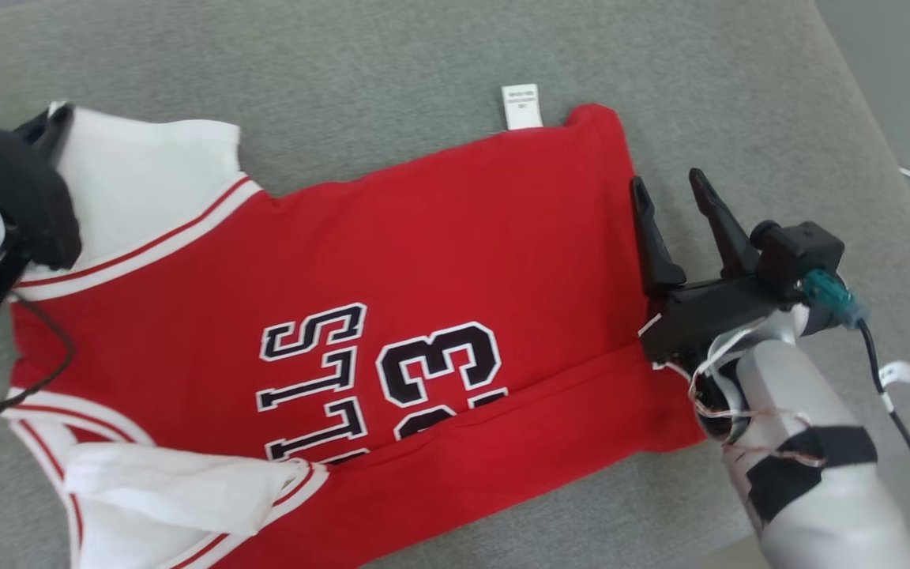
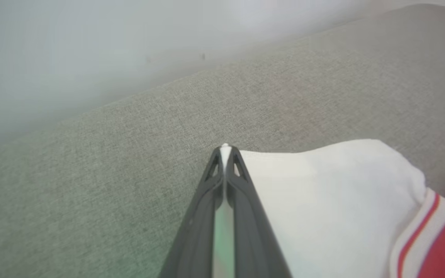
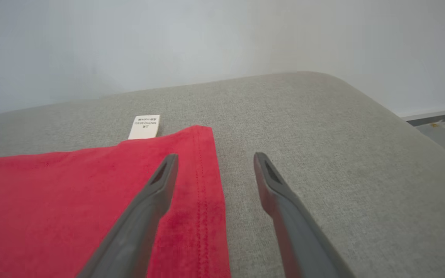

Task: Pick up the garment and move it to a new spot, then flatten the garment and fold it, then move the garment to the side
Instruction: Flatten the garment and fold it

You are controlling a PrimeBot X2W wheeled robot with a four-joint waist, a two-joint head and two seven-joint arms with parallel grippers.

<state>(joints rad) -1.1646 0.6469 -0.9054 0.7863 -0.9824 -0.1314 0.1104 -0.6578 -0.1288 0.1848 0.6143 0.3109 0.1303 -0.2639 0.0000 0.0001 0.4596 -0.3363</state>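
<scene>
I saw the red basketball jersey [image 1: 455, 237] spread across the middle of the head frame on the grey fabric cushion [image 1: 392, 55], with its care label [image 1: 521, 106] sticking out at the top edge. The left jaws were pinched shut on the edge of the white sleeve [image 2: 323, 200], at the frame's upper left. The right jaws stood open at the hem, right of centre, one finger [image 3: 157, 193] over the red cloth and the other over bare cushion.

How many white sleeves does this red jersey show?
2. The upper white sleeve, at the head view's upper left, is pinched in the shut left gripper; the lower white sleeve lies crumpled at the lower left of the red basketball jersey.
</scene>
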